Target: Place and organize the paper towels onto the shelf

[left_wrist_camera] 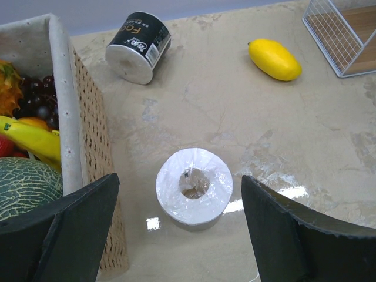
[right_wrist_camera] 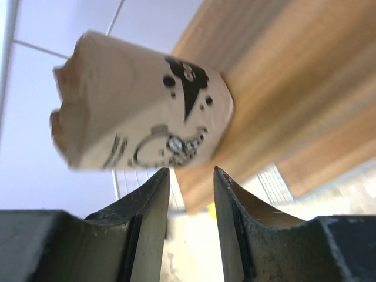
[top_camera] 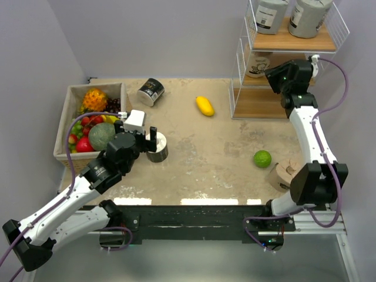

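Note:
The shelf (top_camera: 282,103) stands at the back right, with two grey rolls (top_camera: 294,14) on its top board and a tan roll (top_camera: 257,63) on the middle board. My right gripper (top_camera: 271,75) is at that middle tier; in the right wrist view its jaws (right_wrist_camera: 189,171) stand slightly apart and empty just short of the tan roll (right_wrist_camera: 141,117). My left gripper (top_camera: 147,140) is wide open above an upright dark roll (top_camera: 158,150), whose white end faces up (left_wrist_camera: 194,194). A black roll (top_camera: 150,91) lies on its side. Another tan roll (top_camera: 284,174) stands by the right arm.
A fabric box of fruit (top_camera: 66,126) stands at the left, its wall (left_wrist_camera: 69,117) close beside my left finger. A yellow mango (top_camera: 204,106) and a green lime (top_camera: 262,158) lie on the table. The shelf's bottom board is bare.

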Robot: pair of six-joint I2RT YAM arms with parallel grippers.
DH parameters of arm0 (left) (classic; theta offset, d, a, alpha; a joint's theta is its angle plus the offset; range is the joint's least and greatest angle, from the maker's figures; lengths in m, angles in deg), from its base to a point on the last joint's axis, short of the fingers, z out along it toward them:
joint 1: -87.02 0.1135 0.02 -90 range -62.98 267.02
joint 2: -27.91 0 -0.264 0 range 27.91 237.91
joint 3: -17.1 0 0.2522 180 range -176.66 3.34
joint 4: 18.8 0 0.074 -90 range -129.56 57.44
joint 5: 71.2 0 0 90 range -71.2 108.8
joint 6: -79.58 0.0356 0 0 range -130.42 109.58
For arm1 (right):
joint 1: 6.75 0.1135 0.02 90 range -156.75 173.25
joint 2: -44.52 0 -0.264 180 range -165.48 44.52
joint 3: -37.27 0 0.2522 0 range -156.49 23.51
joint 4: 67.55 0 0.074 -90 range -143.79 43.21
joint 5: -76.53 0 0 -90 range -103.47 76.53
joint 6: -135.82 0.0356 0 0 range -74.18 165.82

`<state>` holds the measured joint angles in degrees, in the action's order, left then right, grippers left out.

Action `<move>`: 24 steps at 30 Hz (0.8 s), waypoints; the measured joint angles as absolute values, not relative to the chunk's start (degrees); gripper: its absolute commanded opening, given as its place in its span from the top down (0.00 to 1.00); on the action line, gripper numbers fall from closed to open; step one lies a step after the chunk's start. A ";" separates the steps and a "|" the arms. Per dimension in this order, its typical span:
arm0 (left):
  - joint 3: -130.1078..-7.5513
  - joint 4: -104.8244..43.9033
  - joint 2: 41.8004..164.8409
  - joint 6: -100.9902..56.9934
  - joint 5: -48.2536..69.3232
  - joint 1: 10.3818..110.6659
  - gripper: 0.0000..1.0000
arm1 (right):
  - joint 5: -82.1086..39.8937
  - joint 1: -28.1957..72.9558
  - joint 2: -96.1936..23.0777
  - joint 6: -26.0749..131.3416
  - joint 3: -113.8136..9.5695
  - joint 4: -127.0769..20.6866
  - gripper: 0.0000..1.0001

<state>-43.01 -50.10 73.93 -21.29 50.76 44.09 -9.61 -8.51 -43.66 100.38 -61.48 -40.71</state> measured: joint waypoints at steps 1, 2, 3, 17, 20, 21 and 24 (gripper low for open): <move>-42.99 -50.10 73.96 -21.29 50.74 44.09 0.10 | -9.52 -8.51 -42.48 100.30 -61.15 -39.33 0.57; -42.99 -50.10 73.98 -21.29 50.74 44.09 0.09 | -9.65 -8.53 -40.53 100.21 -60.21 -38.20 0.56; -42.99 -50.10 73.98 -21.29 50.74 44.09 0.09 | -9.81 -8.51 -38.17 100.12 -58.88 -37.12 0.54; -42.99 -50.26 73.08 -21.36 50.08 44.09 0.07 | 6.24 -8.51 -23.77 101.17 -59.97 2.68 0.38; -42.99 -50.26 72.49 -21.36 49.60 44.09 0.06 | 12.51 -8.51 -24.05 103.09 -58.09 11.99 0.34; -42.99 -50.26 72.27 -21.36 49.43 44.09 0.06 | 14.00 -8.51 -23.94 103.60 -57.19 13.89 0.33; -42.99 -50.24 71.90 -21.36 48.99 44.09 0.05 | 18.59 -8.55 -23.64 105.15 -53.72 18.70 0.32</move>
<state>-42.99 -50.24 71.90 -21.36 48.99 44.09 18.59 -8.55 -23.64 105.15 -53.72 18.70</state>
